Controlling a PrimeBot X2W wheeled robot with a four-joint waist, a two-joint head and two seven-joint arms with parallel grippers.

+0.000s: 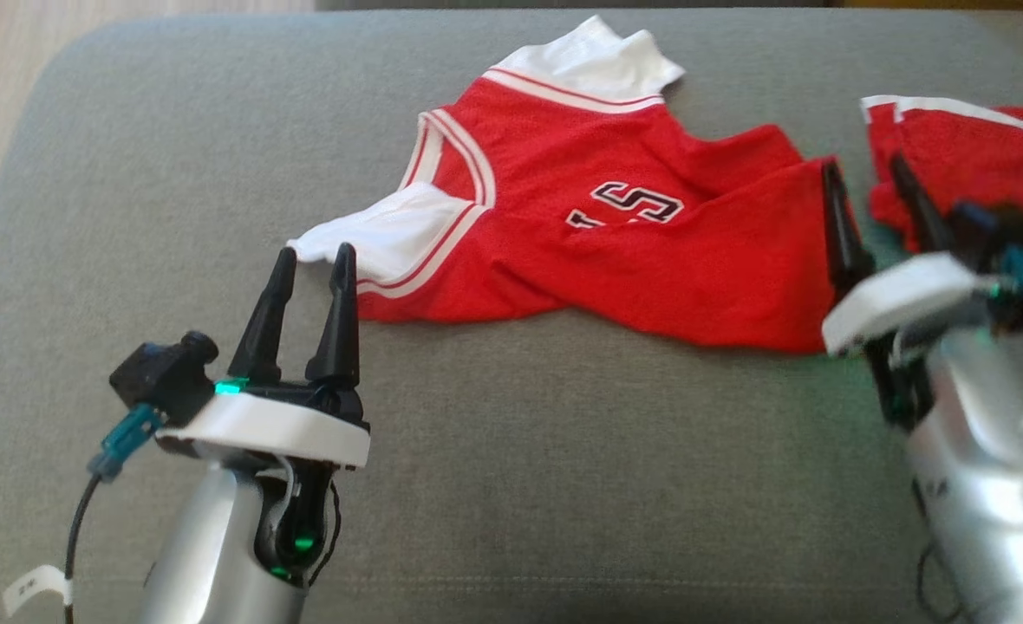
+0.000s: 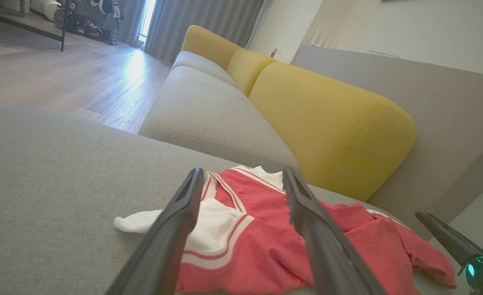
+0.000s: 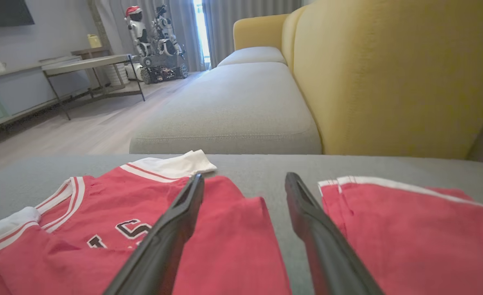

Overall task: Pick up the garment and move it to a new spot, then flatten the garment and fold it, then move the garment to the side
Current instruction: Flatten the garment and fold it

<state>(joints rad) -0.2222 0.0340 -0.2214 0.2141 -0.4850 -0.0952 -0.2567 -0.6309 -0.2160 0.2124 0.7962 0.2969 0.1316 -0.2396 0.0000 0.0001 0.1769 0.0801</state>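
Red jersey, white sleeves, rumpled on grey cushion, left gripper and right gripper spread, empty

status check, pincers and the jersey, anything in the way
Left pincer open, empty, near the white sleeve. Right pincer open, over the hem side. Jersey rumpled, unfolded on grey cushion. Second red garment close beside right pincer.

Silver forearms, white collars, black fingers, green LEDs.
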